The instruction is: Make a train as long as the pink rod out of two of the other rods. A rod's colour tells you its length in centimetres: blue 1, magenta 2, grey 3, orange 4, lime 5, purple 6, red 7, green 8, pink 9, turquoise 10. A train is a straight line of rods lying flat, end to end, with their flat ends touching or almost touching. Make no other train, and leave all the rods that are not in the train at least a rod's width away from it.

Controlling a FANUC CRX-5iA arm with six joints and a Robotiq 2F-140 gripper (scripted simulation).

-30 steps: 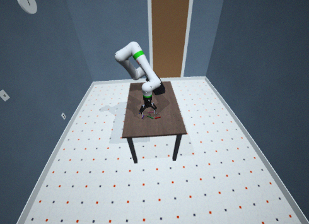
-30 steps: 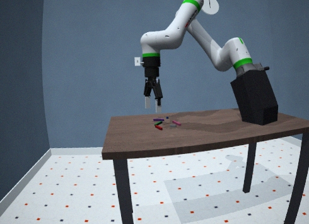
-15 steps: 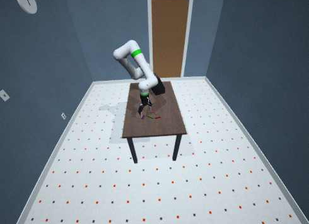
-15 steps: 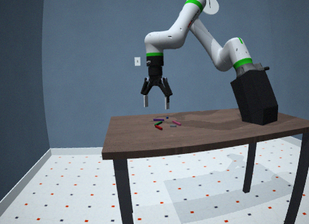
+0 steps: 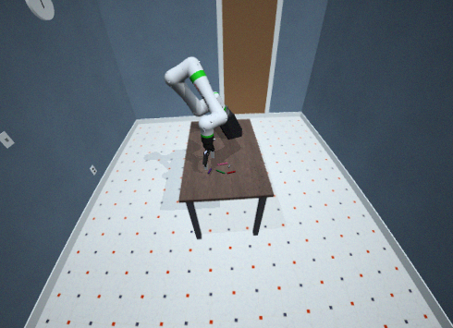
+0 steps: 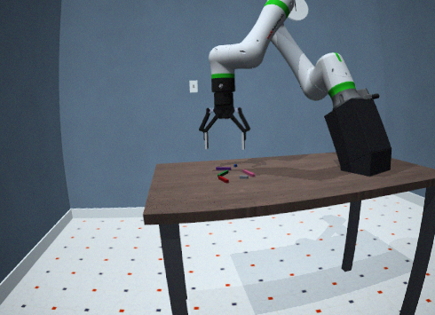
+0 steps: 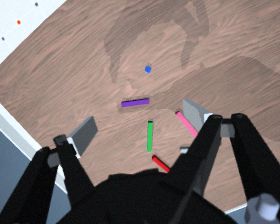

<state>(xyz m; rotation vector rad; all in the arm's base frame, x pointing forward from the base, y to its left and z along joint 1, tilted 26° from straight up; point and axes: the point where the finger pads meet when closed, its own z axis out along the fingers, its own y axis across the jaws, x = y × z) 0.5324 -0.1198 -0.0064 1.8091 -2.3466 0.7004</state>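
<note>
A purple rod (image 5: 210, 171) (image 6: 223, 169) (image 7: 135, 102) lies flat on the table. A blue cube-like rod (image 6: 235, 165) (image 7: 148, 69) lies apart beyond it in the wrist view. A green rod (image 5: 221, 172) (image 6: 223, 173) (image 7: 150, 136) and a red rod (image 5: 231, 172) (image 6: 223, 179) (image 7: 161, 164) lie at an angle, their ends close. A pink rod (image 5: 222, 164) (image 6: 249, 173) (image 7: 186, 123) and a short grey rod (image 5: 229, 166) (image 6: 243, 177) (image 7: 184, 150) lie nearby, partly hidden in the wrist view. My gripper (image 5: 209, 162) (image 6: 225, 147) (image 7: 138, 115) is open and empty, above the table near the purple rod.
The brown table (image 5: 226, 189) (image 6: 288, 188) (image 7: 56, 90) carries the arm's black base (image 5: 232, 127) (image 6: 361, 139) at its far end in the top view. Shadows of the arm fall across the table top.
</note>
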